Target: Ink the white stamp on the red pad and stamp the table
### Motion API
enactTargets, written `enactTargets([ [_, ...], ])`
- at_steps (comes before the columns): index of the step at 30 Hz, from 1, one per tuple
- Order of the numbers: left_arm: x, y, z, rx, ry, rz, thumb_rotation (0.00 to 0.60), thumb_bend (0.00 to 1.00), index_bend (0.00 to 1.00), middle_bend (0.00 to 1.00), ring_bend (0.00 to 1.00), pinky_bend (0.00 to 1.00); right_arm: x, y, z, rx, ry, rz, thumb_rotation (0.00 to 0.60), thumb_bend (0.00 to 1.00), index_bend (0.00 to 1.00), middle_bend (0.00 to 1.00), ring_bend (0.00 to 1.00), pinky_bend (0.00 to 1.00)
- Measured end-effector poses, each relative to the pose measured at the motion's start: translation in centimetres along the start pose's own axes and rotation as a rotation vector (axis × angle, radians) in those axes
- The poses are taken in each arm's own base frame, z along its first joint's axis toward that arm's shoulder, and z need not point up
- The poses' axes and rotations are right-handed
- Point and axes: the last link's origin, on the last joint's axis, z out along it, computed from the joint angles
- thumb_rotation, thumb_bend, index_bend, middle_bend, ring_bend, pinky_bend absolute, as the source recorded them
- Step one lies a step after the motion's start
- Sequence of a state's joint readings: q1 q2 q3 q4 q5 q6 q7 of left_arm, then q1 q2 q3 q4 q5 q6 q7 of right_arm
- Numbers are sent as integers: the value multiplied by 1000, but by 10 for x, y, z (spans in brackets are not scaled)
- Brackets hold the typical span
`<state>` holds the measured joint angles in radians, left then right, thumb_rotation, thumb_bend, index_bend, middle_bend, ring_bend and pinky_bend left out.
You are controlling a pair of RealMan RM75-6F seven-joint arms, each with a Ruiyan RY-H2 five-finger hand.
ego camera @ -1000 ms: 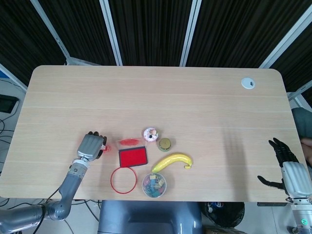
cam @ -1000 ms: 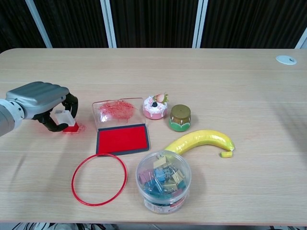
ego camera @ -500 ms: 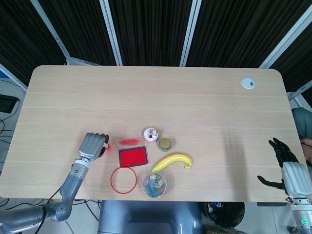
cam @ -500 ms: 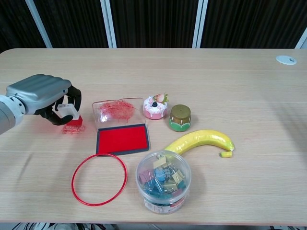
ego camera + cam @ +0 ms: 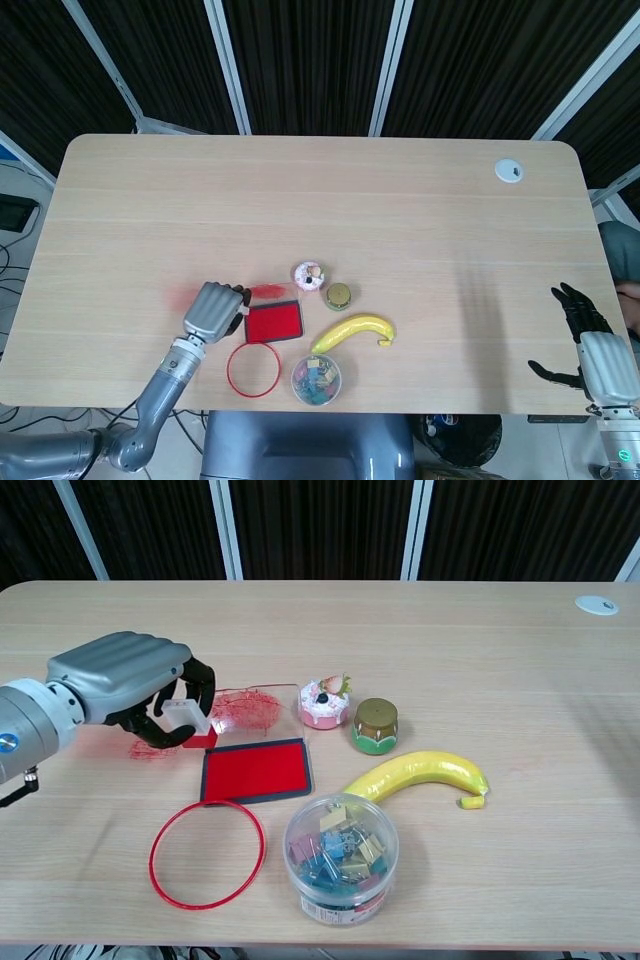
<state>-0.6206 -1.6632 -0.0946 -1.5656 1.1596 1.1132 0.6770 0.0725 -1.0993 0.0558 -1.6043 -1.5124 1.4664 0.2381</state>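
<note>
The white stamp (image 5: 186, 717), with its red-inked base, is gripped in my left hand (image 5: 125, 683), just left of the red pad (image 5: 257, 770) and slightly above the table. In the head view my left hand (image 5: 215, 310) sits against the left edge of the red pad (image 5: 273, 322). A red stamp mark (image 5: 148, 748) shows on the table under the hand's left side. The pad's clear lid (image 5: 250, 706), smeared red, lies open behind the pad. My right hand (image 5: 590, 348) hovers over the table's front right corner with its fingers spread, holding nothing.
A red ring (image 5: 207, 853) lies in front of the pad, with a jar of binder clips (image 5: 341, 857) to its right. A banana (image 5: 420, 775), a small green jar (image 5: 375, 725) and a toy cake (image 5: 325, 702) sit right of the pad. A white grommet (image 5: 509, 171) marks the far right.
My left hand has lifted the stamp off the table and carried it right, towards the pad, leaving a red mark where it stood. The right hand has not moved.
</note>
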Motion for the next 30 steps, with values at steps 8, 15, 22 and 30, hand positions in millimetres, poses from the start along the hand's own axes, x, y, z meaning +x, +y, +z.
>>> enactTargets([
  [8, 1, 19, 8, -15, -16, 6, 600, 490, 699, 715, 569, 630, 0, 0, 0, 1, 1, 1, 600, 120, 0, 0, 0, 175],
  [15, -4, 33, 20, -18, -37, 16, 600, 490, 701, 717, 571, 630, 0, 0, 0, 1, 0, 2, 600, 120, 0, 0, 0, 175],
  [22, -11, 40, 27, -23, -59, 44, 600, 491, 703, 720, 574, 631, 0, 0, 0, 0, 0, 2, 600, 120, 0, 0, 0, 175],
  [30, -15, 45, 29, -27, -77, 64, 600, 492, 712, 728, 579, 637, 0, 0, 0, 0, 0, 2, 600, 120, 0, 0, 0, 175],
])
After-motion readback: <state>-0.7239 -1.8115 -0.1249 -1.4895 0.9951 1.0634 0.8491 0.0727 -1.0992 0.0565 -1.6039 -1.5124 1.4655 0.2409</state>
